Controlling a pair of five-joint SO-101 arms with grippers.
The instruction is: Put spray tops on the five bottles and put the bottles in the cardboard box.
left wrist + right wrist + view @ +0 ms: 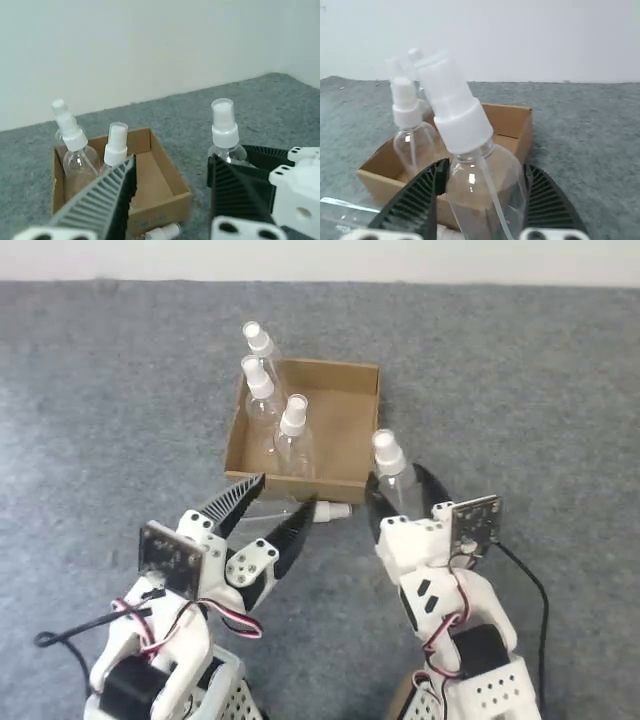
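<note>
The cardboard box (pixel 345 390) (pixel 170 192) (pixel 520 122) sits on grey carpet. Three clear bottles with white spray tops stand in its left part: one (pixel 294 430), one (pixel 260 390) and one (pixel 257 340) at the far left corner. My right gripper (pixel 402 495) (pixel 484 172) is shut on a fourth topped bottle (pixel 392 468) (pixel 480 185) (pixel 223 132), held upright by the box's near right corner. A fifth bottle (pixel 300 510) (pixel 340 215) lies on the carpet before the box, its white top (pixel 333 510) (pixel 162 232) pointing right. My left gripper (pixel 268 518) (pixel 172 170) hangs open over it.
Grey carpet spreads around the box on all sides, with a white wall at the back. The two arms stand close together in front of the box. A black cable (pixel 530 590) trails to the right of the right arm.
</note>
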